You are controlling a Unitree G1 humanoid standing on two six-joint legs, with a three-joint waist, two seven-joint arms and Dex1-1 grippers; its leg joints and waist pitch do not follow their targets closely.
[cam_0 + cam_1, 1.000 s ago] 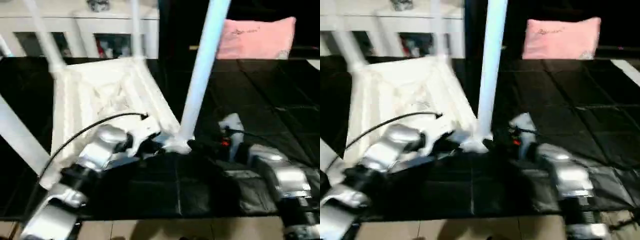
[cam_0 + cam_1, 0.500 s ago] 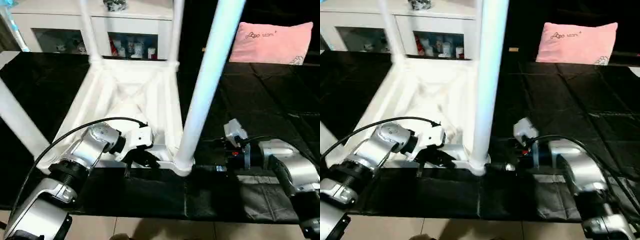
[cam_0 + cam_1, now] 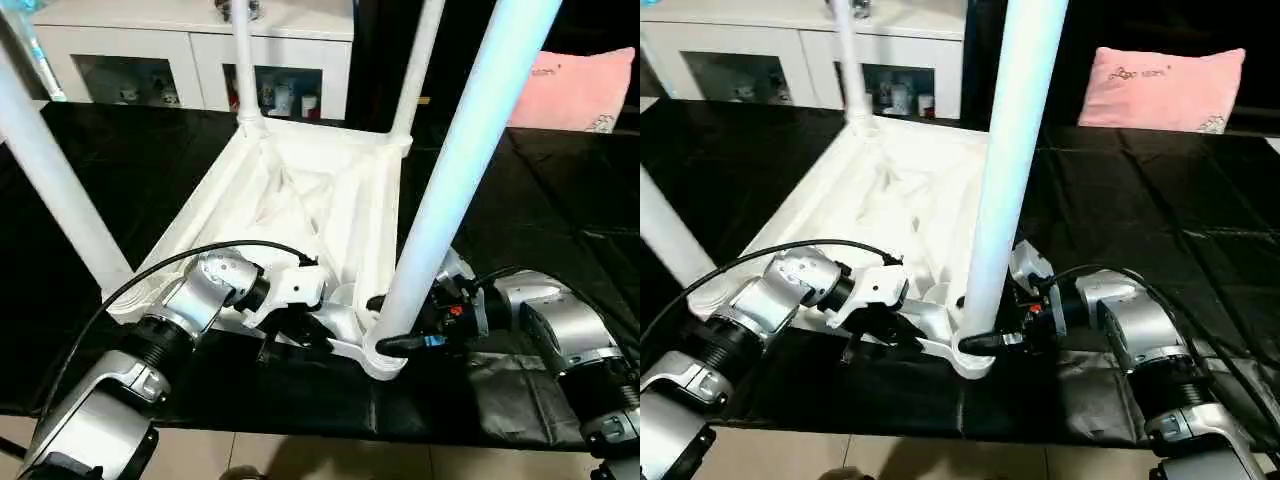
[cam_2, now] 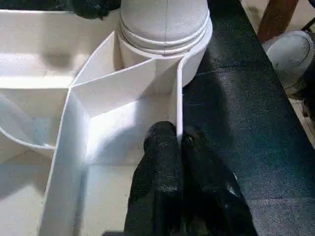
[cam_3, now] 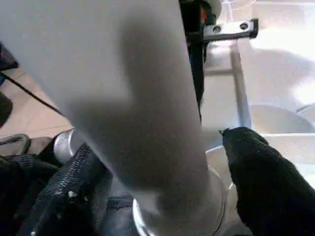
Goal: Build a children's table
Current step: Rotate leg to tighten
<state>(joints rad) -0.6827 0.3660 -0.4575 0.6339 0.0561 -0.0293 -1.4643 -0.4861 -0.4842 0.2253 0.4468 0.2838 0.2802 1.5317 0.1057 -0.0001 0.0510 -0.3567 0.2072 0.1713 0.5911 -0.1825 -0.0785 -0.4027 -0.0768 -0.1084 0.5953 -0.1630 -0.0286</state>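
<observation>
Head view: I see the tabletop (image 3: 300,200) lying underside up on the black mat (image 3: 560,200), four legs standing in its corner sockets.
Left wrist view: my left gripper (image 4: 178,142) is pinched tight on the tabletop's thin rim.
Right wrist view: my right gripper (image 5: 162,172) straddles the nearest leg (image 5: 142,98) at its base, fingers apart; grip unclear.

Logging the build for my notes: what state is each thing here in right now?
Tabletop: upside down, ribs up.
Near leg: upright in its corner socket.
Left end effector: shut on the tabletop's rim.
Right end effector: fingers either side of the near leg.
Cabinet: doors closed.
</observation>
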